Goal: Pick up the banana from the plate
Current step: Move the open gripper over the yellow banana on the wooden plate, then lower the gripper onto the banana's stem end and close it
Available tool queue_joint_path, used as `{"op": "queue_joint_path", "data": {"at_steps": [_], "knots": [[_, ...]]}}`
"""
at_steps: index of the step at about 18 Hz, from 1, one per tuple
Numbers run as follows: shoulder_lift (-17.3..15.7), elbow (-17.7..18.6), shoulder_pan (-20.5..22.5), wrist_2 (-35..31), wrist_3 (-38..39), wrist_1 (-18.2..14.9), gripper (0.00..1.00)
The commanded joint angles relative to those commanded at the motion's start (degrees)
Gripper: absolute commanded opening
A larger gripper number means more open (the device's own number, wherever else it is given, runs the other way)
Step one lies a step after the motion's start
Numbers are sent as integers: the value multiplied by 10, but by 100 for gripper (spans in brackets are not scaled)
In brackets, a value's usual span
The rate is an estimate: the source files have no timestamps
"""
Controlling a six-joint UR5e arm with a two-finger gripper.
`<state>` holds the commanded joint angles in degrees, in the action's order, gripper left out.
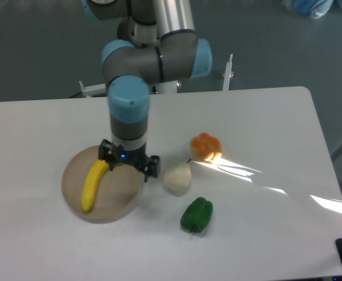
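The yellow banana [93, 185] lies on the round tan plate [121, 202] at the table's left, its upper end hidden under my gripper. My gripper [128, 164] hangs over the plate's upper right part, just right of the banana's upper tip. Its two dark fingers are spread wide apart, one near the banana tip and one past the plate's right rim. It is open and holds nothing.
A pale pear [177, 178] sits just right of the plate, close to my right finger. An orange fruit [206, 146] lies further right and a green pepper [196, 215] toward the front. The arm's base stands at the back.
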<state>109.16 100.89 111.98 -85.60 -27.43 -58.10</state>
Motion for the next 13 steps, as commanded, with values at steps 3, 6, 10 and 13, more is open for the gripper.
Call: {"op": "queue_joint_path", "data": {"at_steps": [3,6,10,13], "knots": [[8,18,-16,-1,13,25,100],[15,42,-30,-14,15,54,100],[27,47,-76,-59,17,69,100],[34,45,-81,-58,28,71,100]]}}
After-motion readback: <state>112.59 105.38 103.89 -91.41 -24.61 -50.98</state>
